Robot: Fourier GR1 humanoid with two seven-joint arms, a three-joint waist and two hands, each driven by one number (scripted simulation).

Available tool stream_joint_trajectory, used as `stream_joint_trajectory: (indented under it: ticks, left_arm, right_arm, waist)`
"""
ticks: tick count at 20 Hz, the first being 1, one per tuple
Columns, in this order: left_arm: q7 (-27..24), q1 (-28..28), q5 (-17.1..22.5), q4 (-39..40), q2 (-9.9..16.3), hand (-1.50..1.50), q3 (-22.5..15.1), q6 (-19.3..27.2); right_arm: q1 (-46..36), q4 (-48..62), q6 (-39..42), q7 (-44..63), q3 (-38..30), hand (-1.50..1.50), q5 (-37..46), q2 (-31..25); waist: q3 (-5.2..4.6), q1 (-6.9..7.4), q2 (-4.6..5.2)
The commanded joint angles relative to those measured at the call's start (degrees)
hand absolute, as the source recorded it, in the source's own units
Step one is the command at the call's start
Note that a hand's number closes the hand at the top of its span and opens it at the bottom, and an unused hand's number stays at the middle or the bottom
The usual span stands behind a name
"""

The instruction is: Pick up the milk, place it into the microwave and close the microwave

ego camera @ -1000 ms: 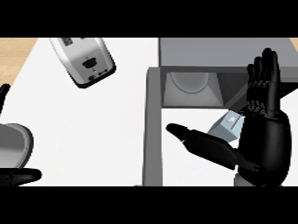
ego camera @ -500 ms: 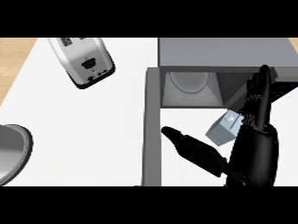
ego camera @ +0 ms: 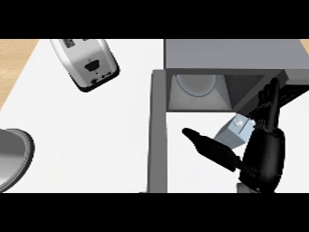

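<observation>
Your right hand (ego camera: 263, 152), thumb and fingers spread wide around the tilted milk (ego camera: 235, 132), sits just below the open microwave (ego camera: 204, 93), at the frame's right.

Worktop (ego camera: 83, 136) runs across the view. Microwave (ego camera: 237, 59) at far right, cavity facing near; its open door (ego camera: 158, 136) stretches from the cavity's left edge toward the near side. Toaster (ego camera: 86, 63) at far left-centre, tilted, well apart from the microwave. Round pot (ego camera: 3, 158) at near left edge, partly out of view. Milk carton (ego camera: 235, 133) just in front of the cavity mouth, right of the door, tilted. Right robot hand (ego camera: 263, 154) at near right, thumb left of the carton, fingers right of it, reaching toward the cavity's right wall
</observation>
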Motion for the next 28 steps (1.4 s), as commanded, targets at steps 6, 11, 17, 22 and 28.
stream_joint_trajectory:
  ticks: [6,11,17,22,28]
  left_arm:
    - [-0.94,1.05,-2.18,1.04,-2.79,-1.50,1.30,-3.68]
    - [2.06,3.63,4.92,-2.27,-1.76,-1.50,6.05,-4.90]
    - [3.00,-0.94,5.34,1.27,0.75,-1.50,8.60,-4.82]
    - [3.62,-0.30,4.45,0.12,-1.78,-1.50,7.88,-6.20]
    - [6.83,1.88,10.34,-2.18,-0.51,-1.50,11.35,-7.88]
  right_arm:
    - [4.51,8.16,-3.42,-11.37,-4.28,-1.50,-10.19,0.42]
    - [6.05,11.95,-3.79,-18.34,-9.35,-1.50,-16.73,-0.33]
    - [13.10,17.88,-2.70,-33.23,-10.39,-1.50,-25.85,0.92]
    - [12.66,24.12,-1.61,-42.60,-10.56,-1.50,-31.94,1.83]
    - [13.70,32.38,6.73,-53.21,-17.19,-1.50,-37.32,1.84]
  waist:
    - [0.01,-0.16,0.04]
    - [0.02,0.02,0.00]
    - [0.03,-0.36,0.01]
    - [0.02,-0.26,0.01]
    - [0.02,-0.17,-0.02]
